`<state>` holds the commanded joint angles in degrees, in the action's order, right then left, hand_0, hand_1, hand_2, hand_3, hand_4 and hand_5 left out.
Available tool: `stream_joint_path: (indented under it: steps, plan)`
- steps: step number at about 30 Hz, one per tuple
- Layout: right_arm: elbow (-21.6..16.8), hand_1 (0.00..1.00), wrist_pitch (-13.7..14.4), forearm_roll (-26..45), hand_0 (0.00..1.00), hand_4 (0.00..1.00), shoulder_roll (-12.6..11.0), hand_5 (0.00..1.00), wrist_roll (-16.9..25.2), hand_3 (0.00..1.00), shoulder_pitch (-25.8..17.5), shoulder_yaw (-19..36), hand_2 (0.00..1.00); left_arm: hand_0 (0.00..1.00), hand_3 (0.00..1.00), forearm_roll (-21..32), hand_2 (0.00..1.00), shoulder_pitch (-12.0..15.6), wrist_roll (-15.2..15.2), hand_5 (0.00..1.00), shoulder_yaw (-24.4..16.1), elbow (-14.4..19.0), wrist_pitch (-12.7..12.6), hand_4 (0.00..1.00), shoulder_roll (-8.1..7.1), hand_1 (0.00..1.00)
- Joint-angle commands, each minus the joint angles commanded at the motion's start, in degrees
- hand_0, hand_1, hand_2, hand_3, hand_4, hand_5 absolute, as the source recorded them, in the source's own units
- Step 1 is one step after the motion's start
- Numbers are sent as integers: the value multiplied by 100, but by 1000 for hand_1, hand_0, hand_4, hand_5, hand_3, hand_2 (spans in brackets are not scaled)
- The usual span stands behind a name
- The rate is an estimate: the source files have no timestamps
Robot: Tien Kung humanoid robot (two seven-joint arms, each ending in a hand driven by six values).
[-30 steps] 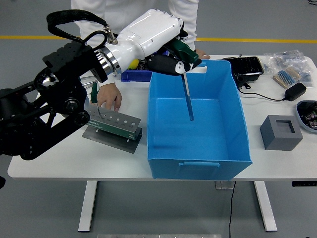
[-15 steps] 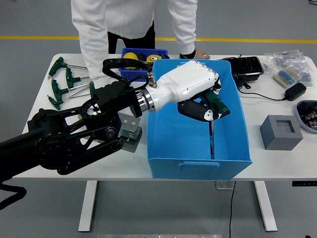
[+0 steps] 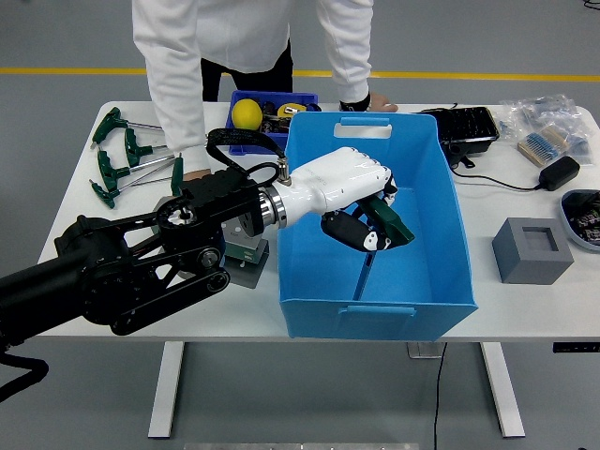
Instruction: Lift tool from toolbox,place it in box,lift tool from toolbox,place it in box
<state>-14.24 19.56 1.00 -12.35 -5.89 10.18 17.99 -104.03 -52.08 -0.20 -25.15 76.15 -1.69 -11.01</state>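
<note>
With the left hand (image 3: 361,220) clamped on the green-handled tool (image 3: 386,217) inside the blue box (image 3: 375,314), release should occur only once the shaft tip rests on the box floor.

- A grey block (image 3: 532,249) with a square hole, on the worktop (image 3: 525,314) at right.
- A black adapter (image 3: 560,172) with its cable.
- A yellow ball (image 3: 247,112) in a small blue bin (image 3: 246,143).
- A person in white sleeves (image 3: 175,80) at the far side.

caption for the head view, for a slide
Left hand lowers a green-handled tool into the blue box; a person stands behind the table.
</note>
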Motion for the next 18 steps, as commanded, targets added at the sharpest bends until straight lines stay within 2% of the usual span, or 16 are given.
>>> stream_joint_path:
  steps: [1,2,7,8,13,14,18]
  plan:
    - [0,640,0,-10,678,788,0,718,-3,557,-2,5,714,461,652,8,649,0,-11,639,-1,-1,7,900,5,567]
    - [-1,640,1,-17,678,788,1,717,-5,557,-6,9,715,667,747,15,839,-2,-32,669,-4,-6,7,930,13,751]
    - [-4,640,1,-24,678,788,-3,717,-3,557,-7,4,715,667,747,51,839,-29,-179,669,-79,-99,-72,930,85,751]
    - [-5,640,0,-24,679,789,-3,718,-2,558,-8,4,714,855,817,50,974,-35,-203,686,-98,-120,-91,951,98,895]
    - [-6,640,2,-10,679,789,-9,718,11,558,-6,-8,714,855,817,35,974,-22,-318,686,-263,-143,-241,951,119,895]
    - [-6,640,3,-11,678,789,-10,718,12,557,-7,-7,714,895,839,29,998,-17,-334,685,-297,-132,-269,964,114,919]
    - [-3,640,6,6,678,789,-13,718,19,557,-1,-13,714,895,839,-18,998,16,-354,685,-523,-101,-305,964,64,919]
